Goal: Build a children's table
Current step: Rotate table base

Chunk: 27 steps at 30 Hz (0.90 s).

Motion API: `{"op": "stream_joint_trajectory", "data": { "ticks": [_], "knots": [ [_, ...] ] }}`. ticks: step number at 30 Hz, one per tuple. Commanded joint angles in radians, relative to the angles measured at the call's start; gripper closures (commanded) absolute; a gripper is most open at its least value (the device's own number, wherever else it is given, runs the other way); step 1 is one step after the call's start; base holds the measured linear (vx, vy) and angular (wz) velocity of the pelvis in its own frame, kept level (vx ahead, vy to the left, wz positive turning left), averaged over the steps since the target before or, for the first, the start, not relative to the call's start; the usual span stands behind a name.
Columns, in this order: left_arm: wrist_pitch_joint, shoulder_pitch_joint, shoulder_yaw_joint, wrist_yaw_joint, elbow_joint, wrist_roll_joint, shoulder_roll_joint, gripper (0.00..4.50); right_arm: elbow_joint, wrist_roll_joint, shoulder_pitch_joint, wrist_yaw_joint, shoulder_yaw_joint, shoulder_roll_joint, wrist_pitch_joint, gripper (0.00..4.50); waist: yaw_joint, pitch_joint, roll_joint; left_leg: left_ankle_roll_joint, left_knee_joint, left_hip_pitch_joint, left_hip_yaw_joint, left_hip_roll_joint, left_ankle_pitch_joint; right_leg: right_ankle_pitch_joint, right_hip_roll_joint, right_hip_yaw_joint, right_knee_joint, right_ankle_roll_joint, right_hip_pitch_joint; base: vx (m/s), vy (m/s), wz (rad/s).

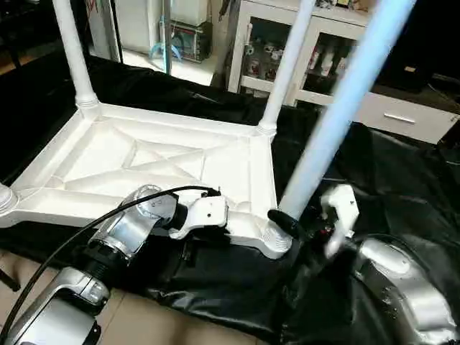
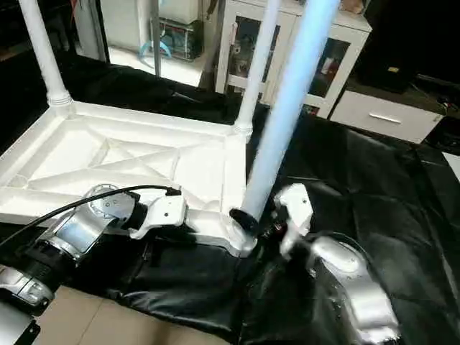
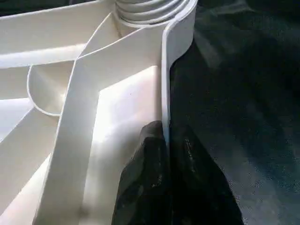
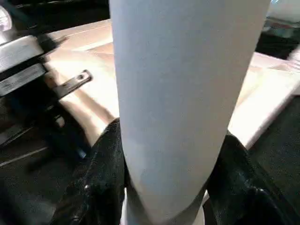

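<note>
Left eye view shows the tabletop [image 1: 154, 169] lying ribs-up on a black sheet [image 1: 402, 180], legs already upright in its far corner sockets at about 11 and 1 o'clock. Right end effector [image 1: 291, 223] pinches a tilted leg [image 1: 338, 108] at the near-right socket, while the left end effector [image 3: 166, 183] (fingers pressed together) nips the tabletop's near rim.
</note>
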Motion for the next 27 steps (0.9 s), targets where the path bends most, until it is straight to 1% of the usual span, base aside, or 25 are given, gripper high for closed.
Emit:
{"op": "stream_joint_trajectory", "data": {
  "ticks": [1, 3, 4, 5, 6, 7, 8, 9, 10, 11, 12, 13, 14, 15, 16, 17, 18, 20, 21, 22, 23, 24, 25, 26, 27],
  "knots": [
    [0.017, -0.02, 0.045, 0.043, -0.021, -0.039, -0.04, 4.5, 0.193, -0.096, 0.044, -0.127, -0.018, -0.008, 0.073, 2.65, -0.012, -0.007, 0.017, -0.068, -0.114, 0.012, -0.084, 0.092, -0.627, -0.719, -0.106, 0.047, -0.106, -0.032, -0.011, 0.0, 0.0, 0.0],
    [0.042, -0.028, 0.056, 0.076, -0.024, -0.045, -0.067, 4.5, 0.219, -0.104, 0.027, -0.186, -0.04, 0.011, 0.068, 2.65, -0.018, -0.007, 0.022, -0.079, -0.118, 0.009, -0.09, 0.094, -0.649, -0.677, -0.103, 0.041, -0.102, -0.042, -0.004, 0.0, 0.0, 0.0],
    [0.064, -0.04, 0.065, 0.122, -0.016, -0.041, -0.096, 4.5, 0.247, -0.116, 0.01, -0.241, -0.057, 0.027, 0.06, 2.65, -0.022, -0.006, 0.028, -0.087, -0.123, 0.005, -0.091, 0.096, -0.659, -0.621, -0.102, 0.037, -0.1, -0.056, 0.002, 0.0, 0.0, 0.0],
    [0.083, -0.052, 0.071, 0.157, -0.005, -0.038, -0.119, 4.5, 0.268, -0.132, -0.003, -0.279, -0.064, 0.035, 0.048, 2.65, -0.026, -0.009, 0.028, -0.092, -0.122, 0.004, -0.093, 0.095, -0.656, -0.566, -0.103, 0.033, -0.097, -0.072, 0.007, 0.0, 0.0, 0.0],
    [0.109, -0.063, 0.076, 0.189, 0.005, -0.034, -0.141, 4.5, 0.288, -0.149, -0.015, -0.309, -0.066, 0.041, 0.038, 2.65, -0.025, -0.008, 0.029, -0.087, -0.118, 0.011, -0.086, 0.092, -0.647, -0.549, -0.105, 0.036, -0.101, -0.083, -0.001, 0.0, 0.0, 0.0],
    [0.109, -0.063, 0.076, 0.189, 0.005, -0.034, -0.141, 4.5, 0.288, -0.149, -0.015, -0.309, -0.066, 0.041, 0.038, 2.65, -0.026, -0.007, 0.028, -0.084, -0.117, 0.014, -0.082, 0.091, -0.642, -0.548, -0.105, 0.038, -0.103, -0.089, -0.005, 0.0, 0.0, 0.0],
    [0.134, -0.081, 0.08, 0.24, 0.025, -0.022, -0.173, 4.5, 0.313, -0.174, -0.033, -0.356, -0.066, 0.05, 0.027, 2.65, -0.027, -0.005, 0.026, -0.075, -0.114, 0.013, -0.079, 0.09, -0.623, -0.548, -0.107, 0.04, -0.103, -0.095, -0.005, 0.0, 0.0, 0.0],
    [0.172, -0.101, 0.08, 0.293, 0.043, -0.008, -0.209, 4.5, 0.341, -0.199, -0.054, -0.401, -0.066, 0.062, 0.018, 2.65, -0.028, -0.006, 0.026, -0.073, -0.113, 0.011, -0.08, 0.09, -0.609, -0.547, -0.109, 0.04, -0.103, -0.098, -0.003, 0.0, 0.0, 0.0],
    [0.204, -0.12, 0.081, 0.357, 0.059, 0.011, -0.242, 4.5, 0.362, -0.219, -0.071, -0.447, -0.07, 0.074, 0.014, 2.65, -0.03, -0.007, 0.025, -0.076, -0.113, 0.008, -0.08, 0.089, -0.588, -0.533, -0.107, 0.039, -0.101, -0.101, 0.0, 0.0, 0.0, 0.0],
    [0.226, -0.136, 0.088, 0.416, 0.074, 0.019, -0.273, 4.5, 0.381, -0.231, -0.086, -0.487, -0.075, 0.085, 0.007, 2.65, -0.029, -0.011, 0.022, -0.071, -0.109, 0.01, -0.076, 0.089, -0.562, -0.508, -0.107, 0.041, -0.099, -0.108, 0.0, 0.0, 0.0, 0.0],
    [0.253, -0.153, 0.098, 0.468, 0.088, 0.02, -0.306, 4.5, 0.403, -0.238, -0.101, -0.518, -0.078, 0.095, 0.0, 2.65, -0.025, -0.018, 0.017, -0.057, -0.107, 0.005, -0.07, 0.089, -0.491, -0.45, -0.111, 0.047, -0.093, -0.126, 0.006, 0.0, 0.0, 0.0],
    [0.267, -0.181, 0.114, 0.558, 0.116, 0.027, -0.351, 4.5, 0.439, -0.235, -0.124, -0.575, -0.096, 0.121, -0.011, 2.65, -0.023, -0.019, 0.016, -0.051, -0.107, -0.001, -0.067, 0.091, -0.446, -0.407, -0.113, 0.051, -0.087, -0.141, 0.009, 0.0, 0.0, 0.0],
    [0.268, -0.182, 0.115, 0.562, 0.118, 0.028, -0.353, 4.5, 0.44, -0.235, -0.125, -0.577, -0.096, 0.122, -0.011, 2.65, -0.021, -0.021, 0.015, -0.039, -0.103, -0.006, -0.059, 0.088, -0.378, -0.343, -0.11, 0.053, -0.081, -0.162, 0.009, 0.0, 0.0, 0.0],
    [0.268, -0.191, 0.117, 0.583, 0.125, 0.033, -0.365, 4.5, 0.452, -0.229, -0.133, -0.594, -0.105, 0.133, -0.012, 2.65, -0.018, -0.02, 0.014, -0.031, -0.101, -0.006, -0.055, 0.087, -0.355, -0.33, -0.11, 0.052, -0.081, -0.167, 0.009, 0.0, 0.0, 0.0],
    [0.266, -0.195, 0.114, 0.59, 0.126, 0.038, -0.37, 4.5, 0.46, -0.22, -0.138, -0.603, -0.114, 0.143, -0.009, 2.65, -0.015, -0.022, 0.013, -0.01, -0.097, -0.004, -0.048, 0.087, -0.316, -0.295, -0.111, 0.054, -0.077, -0.18, 0.011, 0.0, 0.0, 0.0],
    [0.262, -0.197, 0.112, 0.59, 0.126, 0.04, -0.37, 4.5, 0.464, -0.217, -0.141, -0.604, -0.117, 0.147, -0.007, 2.65, -0.012, -0.025, 0.015, 0.003, -0.096, -0.005, -0.046, 0.09, -0.291, -0.279, -0.109, 0.053, -0.074, -0.186, 0.013, 0.0, 0.0, 0.0],
    [0.253, -0.2, 0.106, 0.581, 0.125, 0.039, -0.372, 4.5, 0.475, -0.211, -0.147, -0.601, -0.118, 0.151, -0.009, 2.65, -0.011, -0.027, 0.016, 0.01, -0.095, -0.004, -0.043, 0.091, -0.279, -0.259, -0.106, 0.052, -0.072, -0.189, 0.012, 0.056, -0.027, 0.07],
    [0.237, -0.192, 0.085, 0.537, 0.117, 0.044, -0.357, 4.5, 0.488, -0.195, -0.161, -0.586, -0.126, 0.16, -0.014, 2.65, -0.01, -0.03, 0.018, 0.011, -0.095, -0.006, -0.043, 0.093, -0.27, -0.238, -0.102, 0.05, -0.066, -0.19, 0.014, 0.06, -0.032, 0.05],
    [0.232, -0.19, 0.079, 0.525, 0.115, 0.046, -0.352, 4.5, 0.491, -0.19, -0.165, -0.581, -0.128, 0.162, -0.015, 2.65, -0.01, -0.032, 0.016, 0.011, -0.095, -0.01, -0.043, 0.092, -0.257, -0.219, -0.102, 0.049, -0.063, -0.193, 0.018, 0.051, -0.03, 0.01],
    [0.222, -0.181, 0.066, 0.504, 0.111, 0.052, -0.337, 4.5, 0.494, -0.178, -0.172, -0.573, -0.137, 0.168, -0.022, 2.65, -0.008, -0.033, 0.017, 0.012, -0.095, -0.01, -0.043, 0.091, -0.247, -0.207, -0.103, 0.049, -0.062, -0.196, 0.02, 0.0, 0.0, 0.0],
    [0.218, -0.176, 0.06, 0.494, 0.109, 0.053, -0.328, 4.5, 0.496, -0.165, -0.177, -0.564, -0.147, 0.174, -0.03, 2.65, -0.009, -0.035, 0.016, 0.016, -0.095, -0.013, -0.043, 0.092, -0.227, -0.186, -0.104, 0.048, -0.058, -0.202, 0.024, 0.0, 0.0, 0.0],
    [0.218, -0.176, 0.06, 0.494, 0.109, 0.053, -0.328, 4.5, 0.496, -0.165, -0.177, -0.564, -0.147, 0.174, -0.03, 2.65, -0.009, -0.035, 0.015, 0.019, -0.094, -0.014, -0.042, 0.092, -0.223, -0.181, -0.104, 0.048, -0.058, -0.205, 0.024, 0.0, 0.0, 0.0],
    [0.214, -0.164, 0.052, 0.473, 0.1, 0.056, -0.308, 4.5, 0.491, -0.144, -0.183, -0.547, -0.161, 0.178, -0.035, 2.65, -0.008, -0.034, 0.016, 0.021, -0.094, -0.011, -0.041, 0.093, -0.22, -0.181, -0.105, 0.048, -0.059, -0.21, 0.024, 0.0, 0.0, 0.0],
    [0.213, -0.164, 0.051, 0.471, 0.1, 0.056, -0.306, 4.5, 0.491, -0.144, -0.184, -0.546, -0.161, 0.178, -0.035, 2.65, -0.008, -0.035, 0.017, 0.021, -0.095, -0.013, -0.042, 0.094, -0.214, -0.174, -0.105, 0.048, -0.055, -0.216, 0.027, 0.0, 0.0, 0.0],
    [0.205, -0.157, 0.044, 0.448, 0.094, 0.052, -0.294, 4.5, 0.487, -0.136, -0.187, -0.529, -0.164, 0.178, -0.036, 2.65, -0.008, -0.036, 0.017, 0.02, -0.094, -0.011, -0.041, 0.095, -0.21, -0.167, -0.103, 0.048, -0.055, -0.219, 0.026, 0.0, 0.0, 0.0]
  ]
}}
